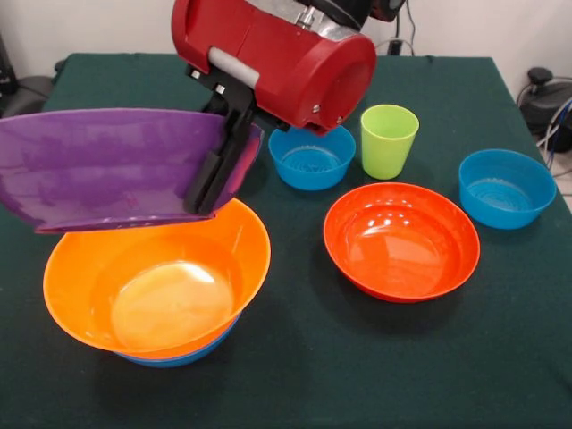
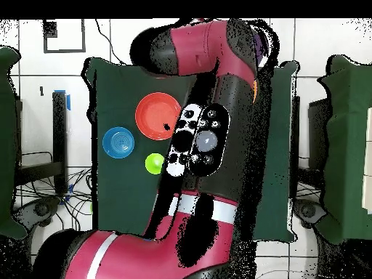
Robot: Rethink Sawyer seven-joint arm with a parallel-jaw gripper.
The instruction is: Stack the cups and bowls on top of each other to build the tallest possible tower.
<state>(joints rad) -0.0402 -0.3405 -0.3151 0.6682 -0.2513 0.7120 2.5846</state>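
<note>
Overhead view: the arm (image 2: 211,131) covers most of the desk (image 2: 116,94). Only slivers of the purple and orange bowls show there, at the arm's upper right, and three items left of the arm: a red-orange bowl (image 2: 158,116), one blue bowl (image 2: 118,142) below and left of it, and the lime-green cup (image 2: 153,163) lower still. The gripper and everything under the arm are hidden in this view.

Front view, the desk (image 1: 357,375) seen more fully. Counted: one purple bowl (image 1: 107,165), one orange bowl (image 1: 156,286), one red-orange bowl (image 1: 401,239), one lime-green cup (image 1: 388,140), and three blue bowls.
- Blue bowls: one at upper centre (image 1: 312,159), partly behind the red wrist housing (image 1: 277,54); one at right (image 1: 506,188); the third (image 1: 179,356) shows only as a thin blue sliver under the orange bowl, lower left.
- Tower (image 1: 161,304), lower left of frame: orange bowl nested in that blue one.
- Purple bowl held tilted, left of frame, above the orange bowl and overlapping its far rim; contact between the two cannot be made out.
- Gripper (image 1: 214,174): black fingers clamped on the purple bowl's right rim, one finger visible outside the wall, the other hidden inside.
- Cup upright, just beside the upper-centre blue bowl, at its right.
</note>
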